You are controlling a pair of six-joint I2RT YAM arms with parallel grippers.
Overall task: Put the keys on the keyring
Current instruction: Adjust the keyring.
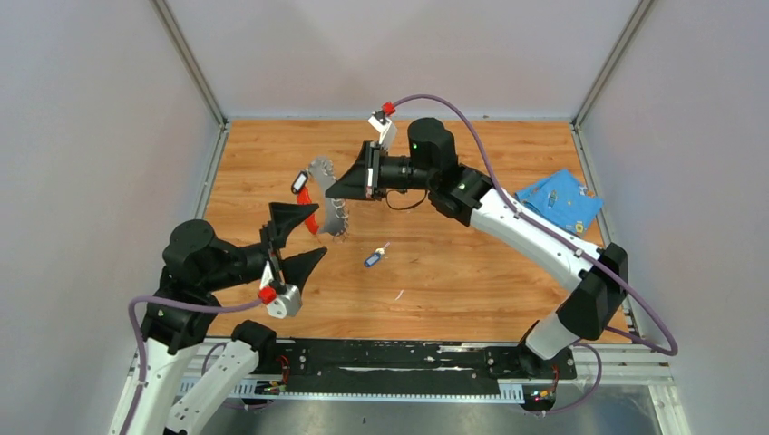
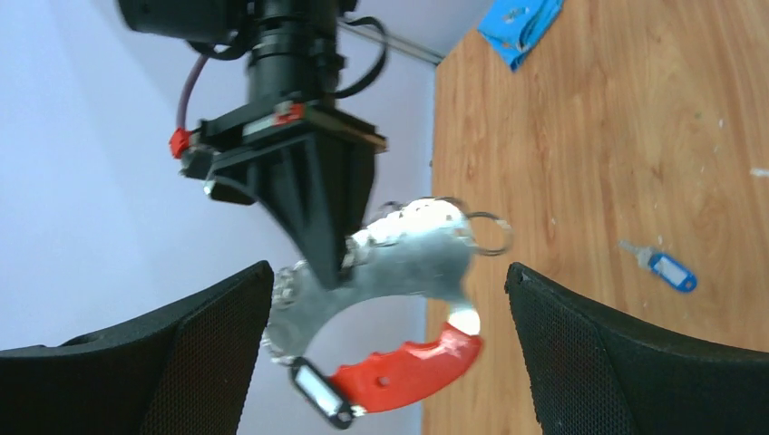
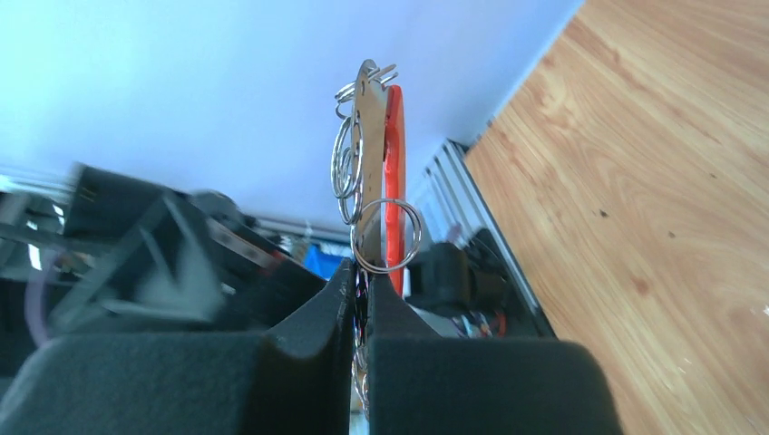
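The keyring point(image 1: 319, 174), a curved fob part silvery grey and part red, hangs in the air above the table's left middle. My right gripper point(image 1: 340, 195) is shut on its grey part, and the pinch shows edge-on in the right wrist view point(image 3: 363, 276) with a metal ring point(image 3: 388, 236) just above the fingertips. A black-headed key point(image 2: 317, 391) sits against the fob's red end point(image 2: 408, 372). My left gripper point(image 2: 388, 272) stands wide open just below the fob, its fingers on either side and touching nothing. The blue-headed key point(image 1: 373, 258) lies alone on the wood.
A blue cloth point(image 1: 558, 201) with small bits on it lies at the right edge of the wooden table point(image 1: 453, 290). Grey walls close in the back and both sides.
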